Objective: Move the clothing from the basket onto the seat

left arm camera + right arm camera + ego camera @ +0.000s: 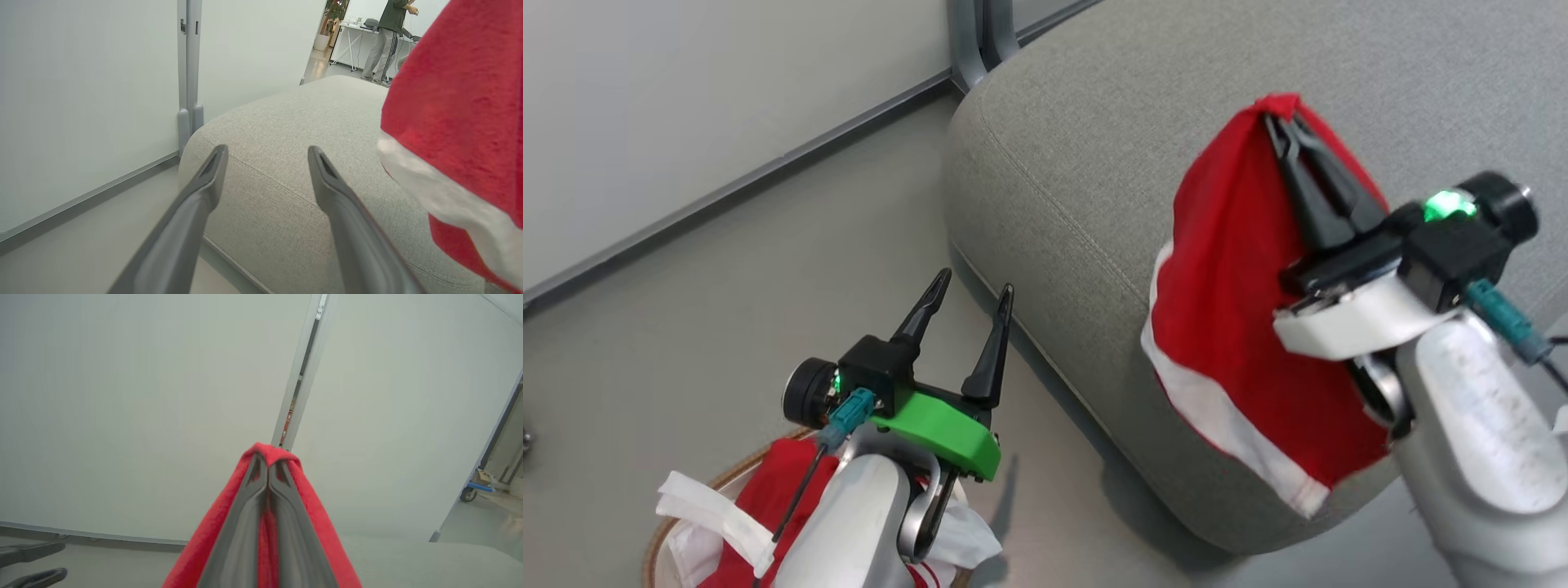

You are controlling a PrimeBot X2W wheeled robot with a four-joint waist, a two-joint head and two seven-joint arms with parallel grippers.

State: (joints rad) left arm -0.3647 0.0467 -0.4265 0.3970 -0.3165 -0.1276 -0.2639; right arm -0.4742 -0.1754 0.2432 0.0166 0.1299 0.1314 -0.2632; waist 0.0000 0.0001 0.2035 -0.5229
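My right gripper (1278,122) is shut on a red garment with white trim (1233,310), which hangs from its fingertips above the grey seat (1078,147). In the right wrist view the closed fingers (245,522) pinch the red cloth (204,547) at their tips. The same garment (461,106) shows at the right of the left wrist view. My left gripper (976,286) stands open and empty over the floor beside the seat's corner (278,134). Below it the basket (727,482) holds more red clothing (776,482) and its white liner (707,510).
A pale wall with a grey baseboard (735,175) runs behind the seat, with a grey post (980,37) at the corner. A person (388,36) stands at a table far off. A blue cart (474,488) sits at the far right.
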